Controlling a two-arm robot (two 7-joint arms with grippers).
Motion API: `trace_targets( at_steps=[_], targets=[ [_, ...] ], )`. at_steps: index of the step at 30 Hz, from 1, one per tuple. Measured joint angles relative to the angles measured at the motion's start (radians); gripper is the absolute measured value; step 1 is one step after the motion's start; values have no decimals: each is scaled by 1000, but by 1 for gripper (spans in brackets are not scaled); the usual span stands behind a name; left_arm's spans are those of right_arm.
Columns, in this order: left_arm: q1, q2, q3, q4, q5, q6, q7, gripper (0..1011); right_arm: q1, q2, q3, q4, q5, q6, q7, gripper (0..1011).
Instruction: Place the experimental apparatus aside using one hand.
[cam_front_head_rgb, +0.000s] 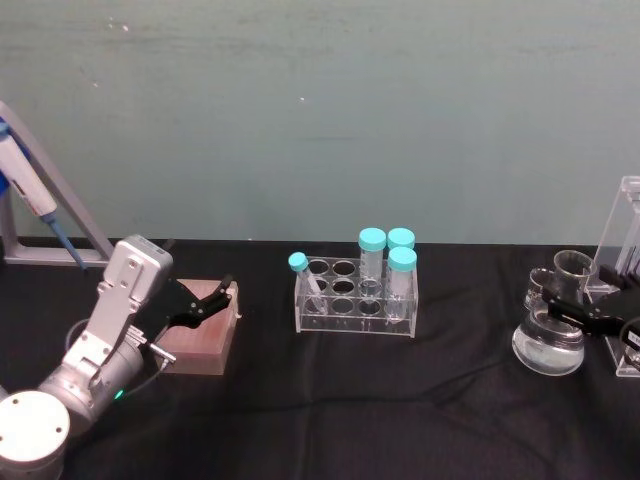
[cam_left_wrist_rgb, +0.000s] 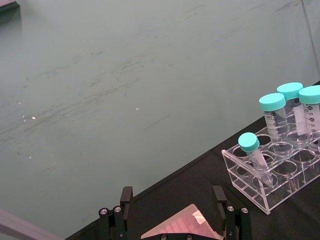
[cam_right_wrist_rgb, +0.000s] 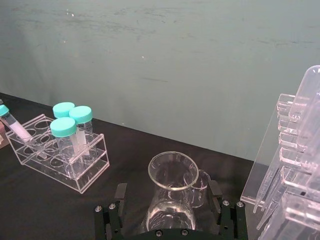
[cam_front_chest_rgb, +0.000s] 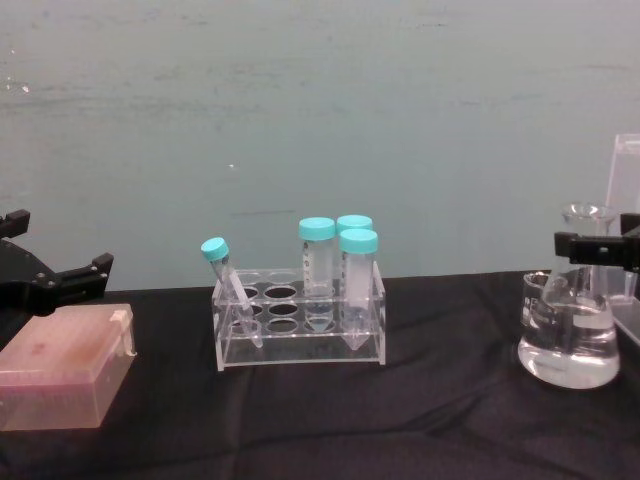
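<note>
The right gripper (cam_front_head_rgb: 585, 312) is positioned at the far right of the black table (cam_front_head_rgb: 400, 400), with its jaws spread to either side of the neck of the conical flask (cam_front_head_rgb: 548, 345); contact with the glass cannot be confirmed. The flask holds clear liquid and stands upright. A small glass beaker (cam_front_head_rgb: 540, 287) is seen just behind it, and the acrylic pipette stand (cam_front_head_rgb: 625, 240) rises at the right edge (partly cut off). A clear tube rack (cam_front_head_rgb: 355, 300) with teal-capped tubes (cam_front_head_rgb: 387, 250) is located at the table's centre. The left gripper (cam_front_head_rgb: 205, 302) is held over a pink box (cam_front_head_rgb: 200, 340) at the left, jaws spread, nothing between them.
</note>
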Motion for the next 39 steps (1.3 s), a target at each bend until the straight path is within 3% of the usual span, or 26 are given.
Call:
trace_targets(
  at_steps=[12, 28, 39],
  targets=[
    [0, 0, 0, 0, 0, 0, 0, 1000, -41, 10, 17, -50, 19, 19, -13, 1000],
    [0, 0, 0, 0, 0, 0, 0, 1000, -135, 40, 54, -179, 62, 56, -36, 1000],
    [0, 0, 0, 0, 0, 0, 0, 1000, -162, 75, 35, -219, 79, 37, 9, 1000]
  ],
)
